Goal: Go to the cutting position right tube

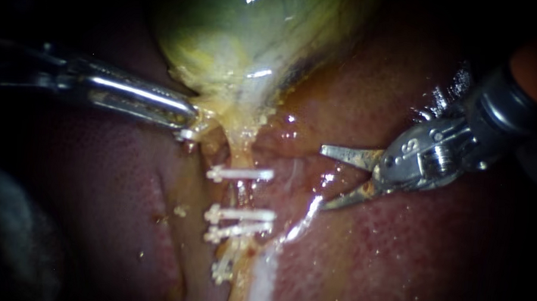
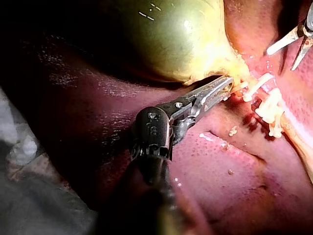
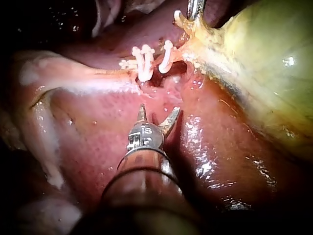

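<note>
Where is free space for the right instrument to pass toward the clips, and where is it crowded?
Free: the bare liver below the right instrument, and the strip between its open jaws and the clips. Crowded: around the clips under the gallbladder, where the left instrument sits.

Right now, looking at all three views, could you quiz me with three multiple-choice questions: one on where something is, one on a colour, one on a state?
1. The clips sit: A) across the tube leaving the gallbladder; B) loose on a cloth; C) high on the gallbladder's dome.
2. The clips are: A) black; B) white; C) blue.
3. The right instrument's jaws are: A) shut on a clip; B) shut, empty; C) open, empty.
Key: 1A, they cross the tube; 2B, white against the red liver; 3C, a clear gap shows between them.
</note>
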Controlling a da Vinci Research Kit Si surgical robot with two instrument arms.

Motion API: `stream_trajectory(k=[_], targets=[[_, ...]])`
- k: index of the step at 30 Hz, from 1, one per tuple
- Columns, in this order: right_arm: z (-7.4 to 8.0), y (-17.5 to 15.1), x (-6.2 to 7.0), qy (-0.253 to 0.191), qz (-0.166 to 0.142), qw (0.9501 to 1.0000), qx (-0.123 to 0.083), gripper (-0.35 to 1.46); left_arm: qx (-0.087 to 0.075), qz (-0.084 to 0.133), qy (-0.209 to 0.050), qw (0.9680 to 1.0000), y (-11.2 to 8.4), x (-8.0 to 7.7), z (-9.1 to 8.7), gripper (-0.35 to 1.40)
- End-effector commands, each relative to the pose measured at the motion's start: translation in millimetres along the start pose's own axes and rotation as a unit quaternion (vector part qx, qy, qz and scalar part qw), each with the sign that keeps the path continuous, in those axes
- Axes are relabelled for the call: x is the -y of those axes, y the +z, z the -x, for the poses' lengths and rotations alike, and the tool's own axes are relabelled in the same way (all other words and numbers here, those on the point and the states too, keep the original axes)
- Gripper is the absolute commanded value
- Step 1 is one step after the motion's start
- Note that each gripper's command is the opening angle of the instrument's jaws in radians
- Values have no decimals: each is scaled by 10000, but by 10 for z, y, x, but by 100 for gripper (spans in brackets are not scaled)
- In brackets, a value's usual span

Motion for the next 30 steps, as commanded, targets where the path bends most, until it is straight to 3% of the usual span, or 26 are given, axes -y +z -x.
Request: stream_trajectory(k=[1,6,14,21,30], targets=[[0,0,0,1,-1,10000,2,145,-9,-18,-43,10000,-2,0,-2,-35],[-2,1,0,95,-36,9999,-32,145,-27,-69,-56,10000,4,7,-1,-35],[-14,4,7,442,-217,9984,-278,145,-37,-95,-27,9999,12,21,-2,-35],[-24,15,11,1007,-447,9928,-464,143,-82,-86,3,9999,9,16,-7,-35],[-28,32,11,1377,-730,9857,-640,140,-128,-78,36,9999,6,10,-12,-35]])
